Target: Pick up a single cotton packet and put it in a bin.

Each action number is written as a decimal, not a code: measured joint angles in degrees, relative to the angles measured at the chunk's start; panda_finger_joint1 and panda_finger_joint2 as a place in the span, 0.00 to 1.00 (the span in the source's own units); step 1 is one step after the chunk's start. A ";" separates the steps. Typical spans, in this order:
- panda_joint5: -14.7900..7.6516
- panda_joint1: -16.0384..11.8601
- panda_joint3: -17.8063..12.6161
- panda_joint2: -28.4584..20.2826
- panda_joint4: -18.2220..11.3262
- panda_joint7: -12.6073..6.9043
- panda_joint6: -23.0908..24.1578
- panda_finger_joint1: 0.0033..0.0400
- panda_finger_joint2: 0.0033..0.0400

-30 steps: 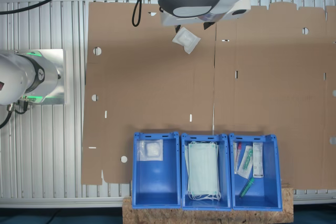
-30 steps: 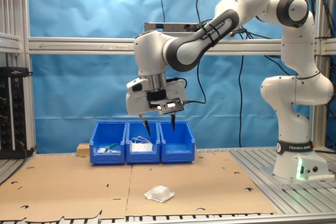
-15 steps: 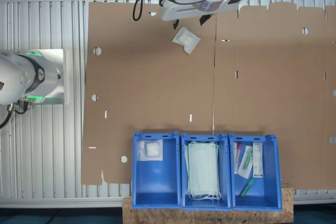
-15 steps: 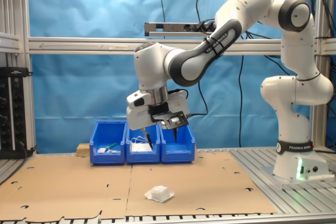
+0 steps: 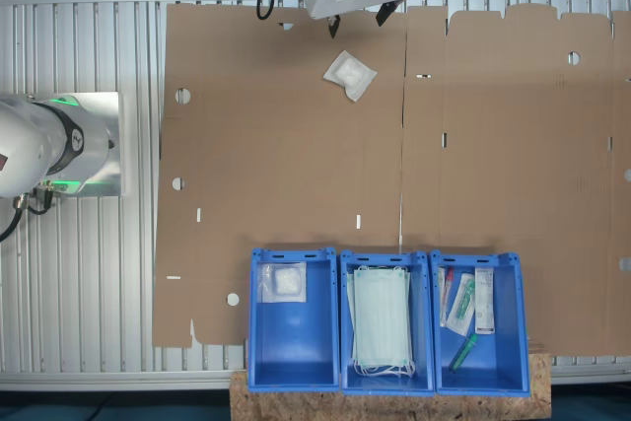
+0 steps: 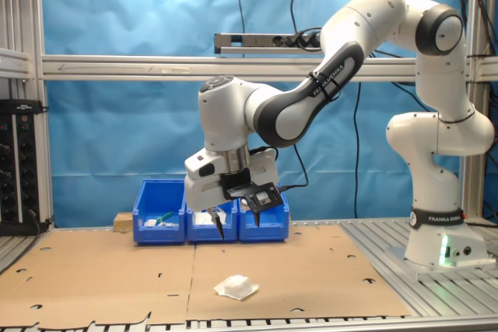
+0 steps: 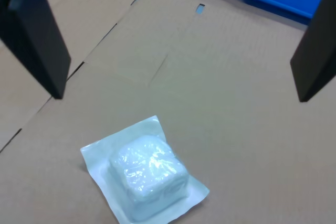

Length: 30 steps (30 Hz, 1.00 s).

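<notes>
1. Overhead, in the first exterior view, the cotton packet [image 5: 350, 74] lies flat on the cardboard sheet [image 5: 296, 175], near the edge far from the three blue bins [image 5: 385, 322]. The gripper [image 5: 357, 17] hangs just beyond it, toward that far edge, its two dark fingertips spread apart and holding nothing.

2. From the side, in the second exterior view, the packet [image 6: 236, 288] rests on the near part of the cardboard, well apart from the bins [image 6: 212, 219] at the far wall. The gripper [image 6: 238, 225] is above it and slightly in front, not touching.

3. Close up, in the wrist view, the packet [image 7: 146, 173] shows a puffy white pad sealed in crinkled clear wrap with a flat border all round. The fingers [image 7: 37, 35] stand wide on either side of the cardboard beyond it.

4. Judging by its look, the packet is very light, soft and springy, and the film is probably slick. The flat border offers little to pinch, so the best hold seems to be across the raised middle, squeezed gently; a grip off-centre may let it slip or tilt.
</notes>
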 joint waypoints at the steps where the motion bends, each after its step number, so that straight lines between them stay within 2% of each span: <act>1: 0.00 -0.09 0.22 0.38 0.24 -0.03 0.07 1.00 1.00; 19: 0.00 -2.02 1.56 6.05 1.49 -2.59 1.09 1.00 1.00; 30: 0.00 -2.65 1.58 9.72 1.50 -3.94 4.61 1.00 1.00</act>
